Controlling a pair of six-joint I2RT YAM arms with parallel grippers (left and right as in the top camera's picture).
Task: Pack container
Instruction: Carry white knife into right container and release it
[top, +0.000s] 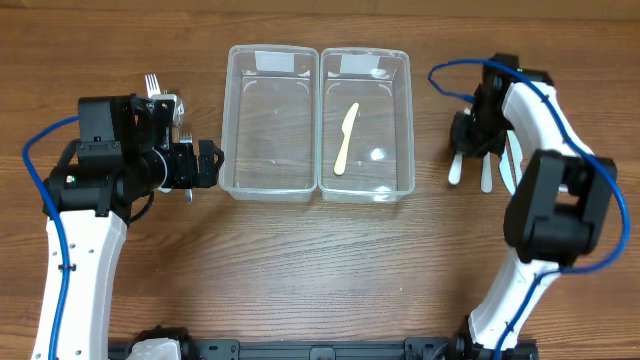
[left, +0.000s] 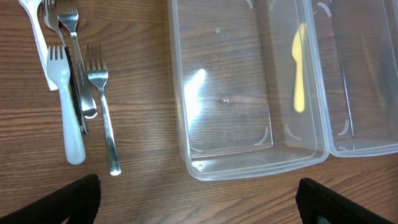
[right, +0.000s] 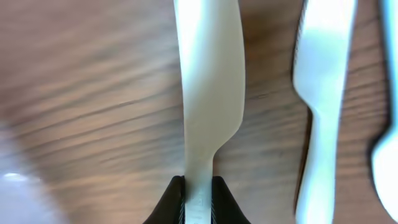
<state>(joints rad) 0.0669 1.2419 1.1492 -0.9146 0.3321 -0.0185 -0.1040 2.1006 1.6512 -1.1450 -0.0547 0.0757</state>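
The right end effector is clenching one white knife, with two more white knives lying just beside it on the table. The left end effector is hanging released. Ahead of it two clear containers are sitting, the farther holding one yellow knife, and at least four forks are lying alongside.

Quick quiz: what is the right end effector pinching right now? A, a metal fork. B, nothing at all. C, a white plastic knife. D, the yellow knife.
C: in the right wrist view, the right end effector has its fingers closed on the narrow handle of a white plastic knife, whose broad blade extends away from the camera.
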